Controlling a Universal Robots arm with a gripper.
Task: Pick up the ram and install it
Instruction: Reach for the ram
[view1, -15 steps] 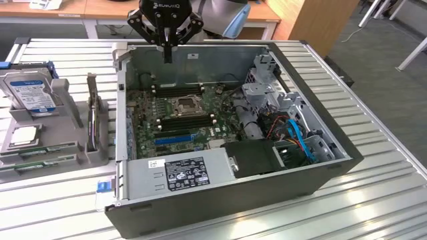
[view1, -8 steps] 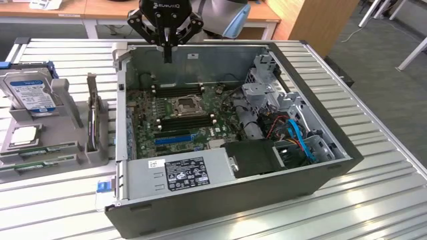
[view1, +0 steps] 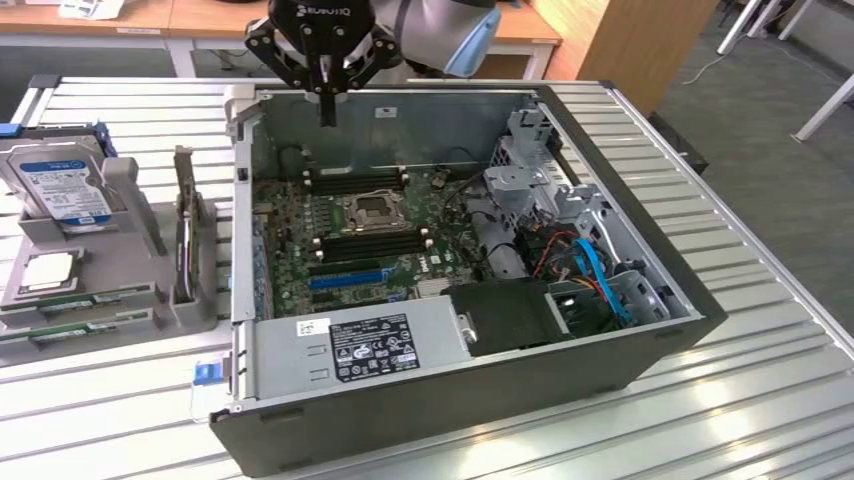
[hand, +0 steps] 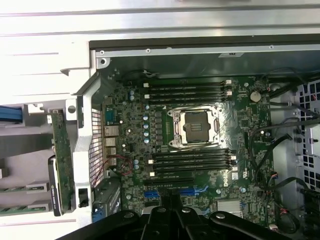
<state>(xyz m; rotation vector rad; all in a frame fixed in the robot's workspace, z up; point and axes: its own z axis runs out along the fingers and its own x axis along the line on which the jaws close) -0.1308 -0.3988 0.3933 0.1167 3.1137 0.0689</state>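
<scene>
While shut jaws hover over case (view1: 441, 405), ram (view1: 100, 297) lies outside.

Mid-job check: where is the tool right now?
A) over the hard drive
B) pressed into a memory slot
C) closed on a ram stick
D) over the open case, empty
D: the tool hangs shut over the open case, gripping nothing, while the ram lies in the gray holder beside the case.
</scene>
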